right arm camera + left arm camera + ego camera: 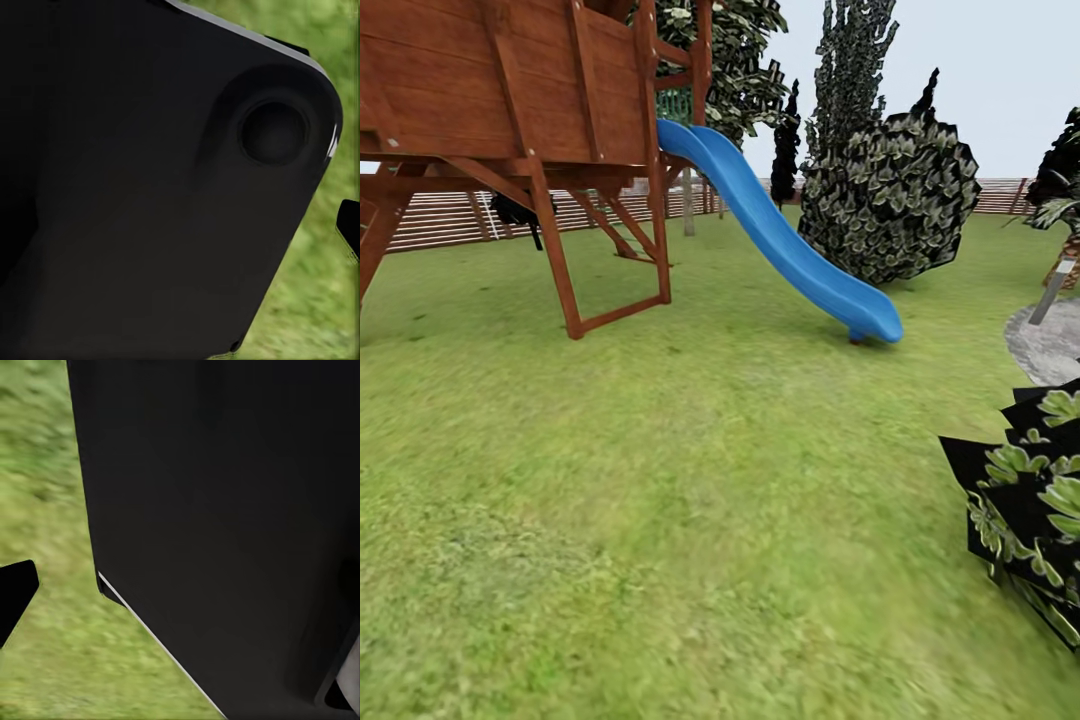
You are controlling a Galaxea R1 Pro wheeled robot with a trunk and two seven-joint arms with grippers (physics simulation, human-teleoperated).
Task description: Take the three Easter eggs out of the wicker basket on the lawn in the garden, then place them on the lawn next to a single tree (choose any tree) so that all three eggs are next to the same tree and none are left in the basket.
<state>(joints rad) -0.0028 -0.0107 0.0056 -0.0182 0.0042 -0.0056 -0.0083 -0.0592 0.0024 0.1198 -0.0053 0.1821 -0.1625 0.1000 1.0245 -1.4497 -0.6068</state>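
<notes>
The lawn (660, 480) spreads wide and mottled green in the head view. The Easter eggs and the wicker basket are out of view. Far back, behind the play tower, stands a tree (687, 205) with a pale straight trunk and speckled foliage high up. In the left wrist view a black panel of my own body (225, 510) sits close in front, with one dark fingertip (13, 596) over blurred grass. The right wrist view has a similar black panel (150, 187) and a dark tip (349, 225) at the edge. Neither wrist view shows how the jaws stand.
A wooden play tower (510, 100) with a blue slide (790, 250) stands ahead on the left. A round speckled bush (890, 200) and dark cypresses (788, 140) lie beyond. A leafy plant (1030, 510) and grey paving (1050, 350) are close on the right. A slatted fence (440, 220) closes the back.
</notes>
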